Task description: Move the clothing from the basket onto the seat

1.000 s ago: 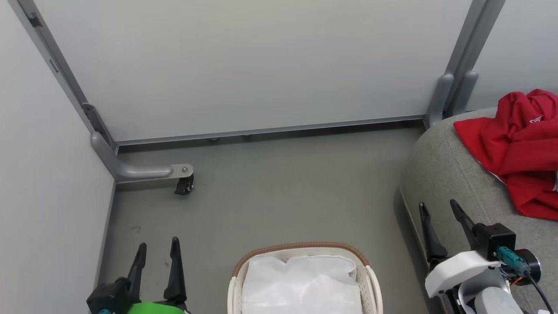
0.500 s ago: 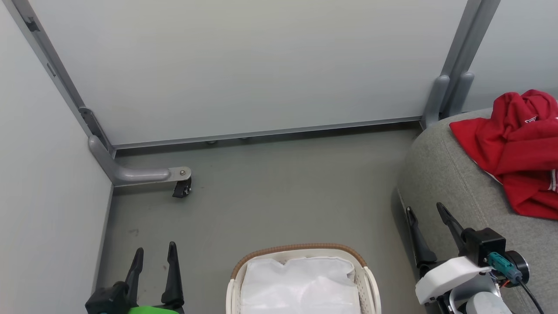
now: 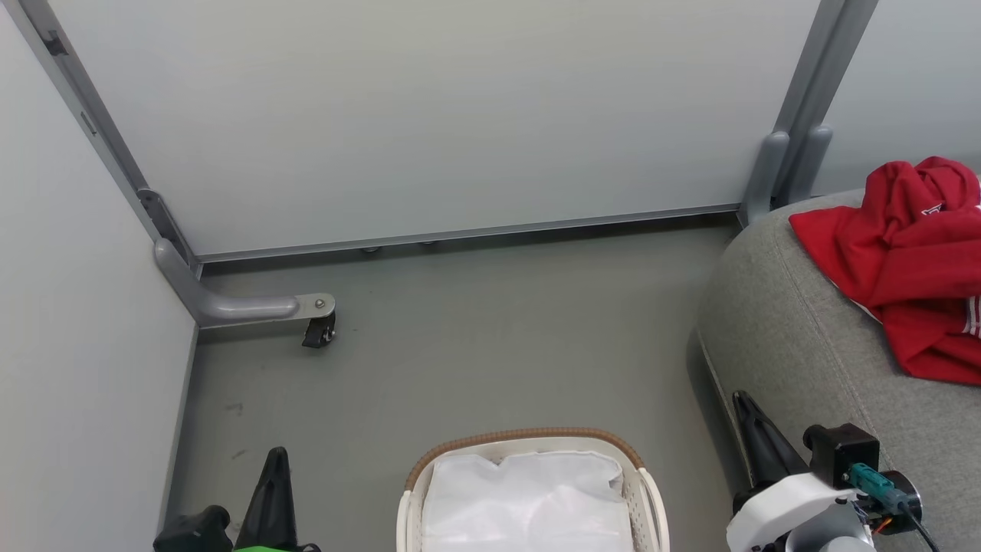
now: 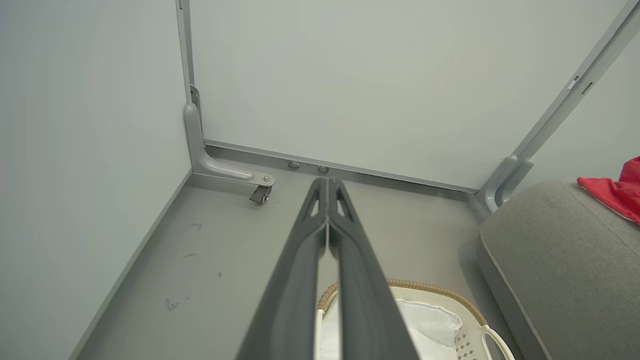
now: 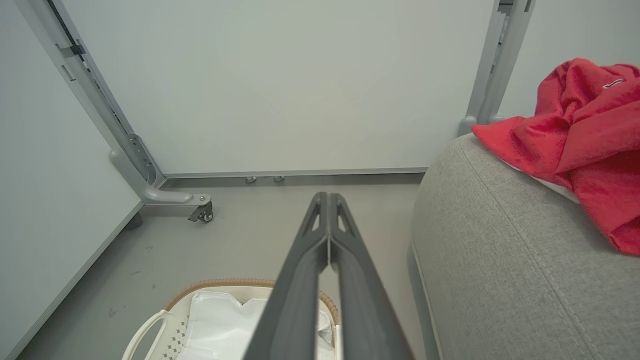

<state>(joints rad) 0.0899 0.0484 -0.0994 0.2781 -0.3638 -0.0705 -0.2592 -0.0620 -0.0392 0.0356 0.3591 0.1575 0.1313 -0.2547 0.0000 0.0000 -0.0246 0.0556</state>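
The red clothing (image 3: 916, 261) lies crumpled on the grey seat (image 3: 797, 337) at the right, also seen as red clothing (image 5: 580, 135) on the seat (image 5: 500, 260) in the right wrist view. The white basket (image 3: 529, 445) stands on the floor at bottom centre, holding just its white liner. My left gripper (image 3: 277, 460) is shut and empty at the lower left, left of the basket. My right gripper (image 3: 745, 405) is shut and empty beside the seat's front edge. Both wrist views show the fingers pressed together: left gripper (image 4: 326, 182), right gripper (image 5: 327, 197).
White partition panels with grey metal frames wall in the grey floor at the back and left. A grey foot with a castor wheel (image 3: 318, 331) juts out from the left corner. A grey post (image 3: 782, 172) stands behind the seat.
Both grippers have gone from open to shut, with nothing between the fingers. Both arms have dropped lower in the head view, and the camera shifted slightly.
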